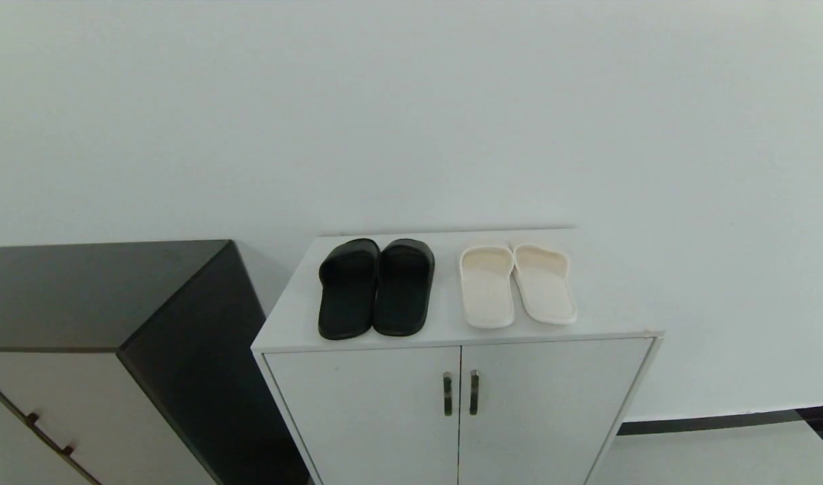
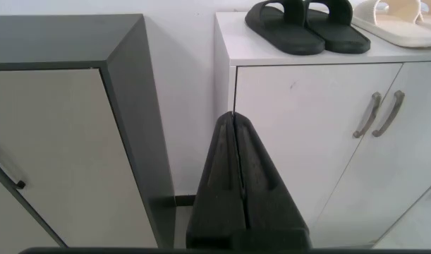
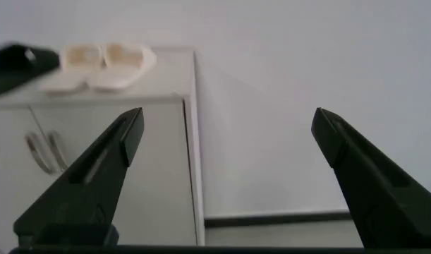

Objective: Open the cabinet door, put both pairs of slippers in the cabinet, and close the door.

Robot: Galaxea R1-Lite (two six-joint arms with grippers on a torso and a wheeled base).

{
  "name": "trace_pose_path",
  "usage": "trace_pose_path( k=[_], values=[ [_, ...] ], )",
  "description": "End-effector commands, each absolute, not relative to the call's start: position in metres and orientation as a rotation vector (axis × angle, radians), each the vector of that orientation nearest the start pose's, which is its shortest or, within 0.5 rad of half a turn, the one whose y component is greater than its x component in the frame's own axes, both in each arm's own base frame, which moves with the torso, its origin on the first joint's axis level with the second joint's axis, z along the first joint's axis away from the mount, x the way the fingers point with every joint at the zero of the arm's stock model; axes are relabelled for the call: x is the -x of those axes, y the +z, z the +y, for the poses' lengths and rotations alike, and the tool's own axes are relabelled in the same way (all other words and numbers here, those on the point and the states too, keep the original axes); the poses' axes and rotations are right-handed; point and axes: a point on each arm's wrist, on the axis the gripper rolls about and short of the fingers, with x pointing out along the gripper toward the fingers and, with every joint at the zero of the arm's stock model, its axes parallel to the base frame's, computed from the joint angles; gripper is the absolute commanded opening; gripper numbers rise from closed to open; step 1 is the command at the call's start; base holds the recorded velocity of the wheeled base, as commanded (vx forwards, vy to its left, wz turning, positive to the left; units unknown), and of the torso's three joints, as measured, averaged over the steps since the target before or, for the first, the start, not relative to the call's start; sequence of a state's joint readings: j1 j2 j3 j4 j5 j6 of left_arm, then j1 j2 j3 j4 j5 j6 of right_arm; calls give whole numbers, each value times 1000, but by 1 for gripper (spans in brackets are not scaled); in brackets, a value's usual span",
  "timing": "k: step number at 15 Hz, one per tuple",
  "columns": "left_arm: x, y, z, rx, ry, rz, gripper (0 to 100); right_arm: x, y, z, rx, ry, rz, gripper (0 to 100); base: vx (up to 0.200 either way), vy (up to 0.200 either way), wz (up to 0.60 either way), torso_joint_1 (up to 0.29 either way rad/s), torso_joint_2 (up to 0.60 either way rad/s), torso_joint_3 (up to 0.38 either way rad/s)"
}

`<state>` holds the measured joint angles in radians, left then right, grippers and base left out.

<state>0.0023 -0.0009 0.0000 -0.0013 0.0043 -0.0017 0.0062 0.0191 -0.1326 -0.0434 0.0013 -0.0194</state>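
So far left there's a dark cabinet point(image 1: 115, 289) with a pale front, not my job, just the neighbour, standing just beside the white cabinet point(image 1: 357, 411) I actually care about. My left gripper point(image 2: 234, 123) hangs low in front of the gap between the two, fingers pressed flat together with nothing in them. On top of the white cabinet, the black slippers point(image 1: 376, 288) sit side by side toward the left, toes toward the wall point(image 1: 411, 101), and the cream slippers point(image 1: 517, 284) are parked the same way just to their right, the two pairs near each other but not touching. Both doors are shut, and the two handles point(image 1: 461, 393) run upright right beside the centre seam, so my guess is that's where I need to grab first. My right gripper point(image 3: 227, 116) is off by the cabinet's right side with its fingers spread wide and empty, which looks handy for a handle, I reckon. Nothing's in the cabinet yet.
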Motion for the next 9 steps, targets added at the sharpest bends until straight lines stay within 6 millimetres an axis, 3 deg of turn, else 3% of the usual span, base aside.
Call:
trace_pose_path(
  k=[1,4,6,7,8,9],
  values=[
    [23,76,0,-2,5,-2,0,8,178,3,-28,155,31,100,0,0,0,0,0,0],
    [23,76,0,-3,3,-2,0,-66,216,13,-137,303,193,100,0,0,0,0,0,0],
    [23,76,0,-3,3,-2,0,-102,237,38,-215,363,257,100,0,0,0,0,0,0],
    [23,76,0,-3,3,-2,0,-110,240,50,-217,367,276,100,0,0,0,0,0,0],
    [23,76,0,-3,3,-2,0,-121,242,73,-205,367,306,100,0,0,0,0,0,0],
    [23,76,0,-2,3,-2,0,-137,246,110,-178,342,332,100,0,0,0,0,0,0]
  ],
)
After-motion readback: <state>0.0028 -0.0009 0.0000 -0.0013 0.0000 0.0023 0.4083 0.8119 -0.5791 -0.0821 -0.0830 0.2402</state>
